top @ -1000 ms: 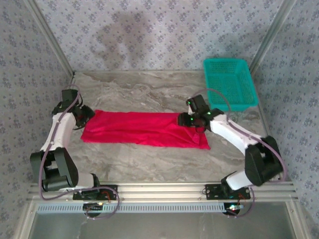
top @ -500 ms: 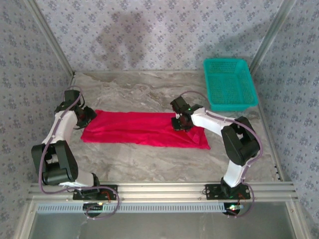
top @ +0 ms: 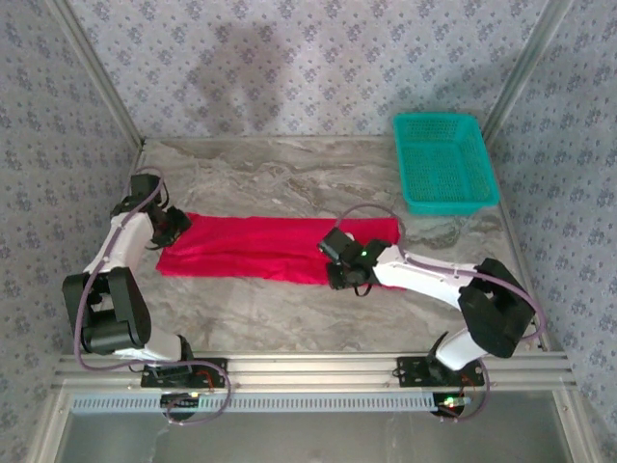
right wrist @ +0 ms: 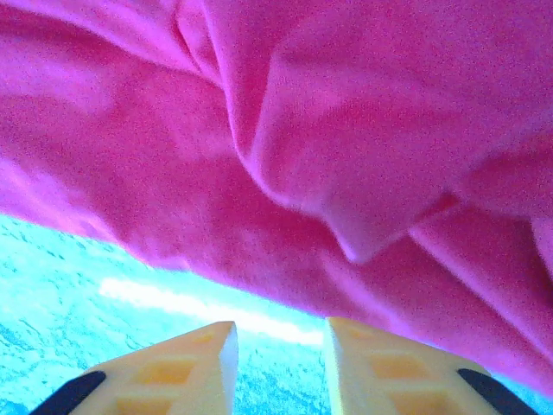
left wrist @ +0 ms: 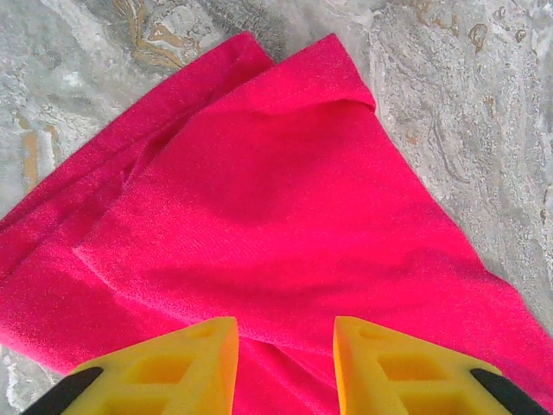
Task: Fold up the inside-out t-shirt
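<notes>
right gripper [right wrist: 276, 333] sits parted with bare table [right wrist: 78, 268] between its jaws, t-shirt [top: 251, 246] bunched just ahead of it; left gripper [left wrist: 283, 333] parted too, t-shirt's end right under it, so closing now likely pinches air or one layer and skews the fold.

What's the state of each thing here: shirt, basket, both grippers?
t-shirt: folded into a long strip, lying on the table, creased at its right end.
basket: upright, empty, at the table's far right.
left gripper: jaws apart, over the shirt's left end, nothing pinched.
right gripper: jaws apart, at the shirt's near edge, nothing between them.
</notes>
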Robot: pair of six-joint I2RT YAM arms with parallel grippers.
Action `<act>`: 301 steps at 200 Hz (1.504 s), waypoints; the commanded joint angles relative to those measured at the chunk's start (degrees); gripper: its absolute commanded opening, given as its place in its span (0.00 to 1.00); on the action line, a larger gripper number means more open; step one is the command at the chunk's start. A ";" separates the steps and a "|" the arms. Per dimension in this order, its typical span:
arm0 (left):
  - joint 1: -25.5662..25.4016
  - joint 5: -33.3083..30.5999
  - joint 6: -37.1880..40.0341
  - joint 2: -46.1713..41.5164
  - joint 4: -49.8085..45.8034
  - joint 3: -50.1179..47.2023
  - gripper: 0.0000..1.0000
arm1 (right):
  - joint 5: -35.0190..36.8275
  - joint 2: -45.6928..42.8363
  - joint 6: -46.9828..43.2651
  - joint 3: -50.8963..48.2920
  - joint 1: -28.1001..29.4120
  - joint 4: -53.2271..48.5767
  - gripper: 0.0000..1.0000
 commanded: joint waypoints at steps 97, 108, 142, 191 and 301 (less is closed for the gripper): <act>-2.62 1.80 -0.24 4.00 0.98 1.55 0.33 | -0.14 2.81 -8.23 4.30 -22.11 -6.15 0.67; -2.63 1.72 0.11 4.62 0.45 1.99 0.33 | -1.71 4.54 -8.82 4.90 -23.18 -5.74 0.66; -2.52 2.06 0.47 6.30 0.03 2.96 0.33 | -6.74 6.15 -9.92 5.05 -24.18 -3.06 0.40; -2.51 2.69 0.45 7.77 -0.11 4.43 0.33 | -4.54 1.36 -14.19 10.13 -22.53 -8.91 0.00; -2.23 1.07 2.76 9.38 -3.14 7.35 0.33 | 6.05 -20.11 -2.45 -10.70 -10.63 -8.33 0.61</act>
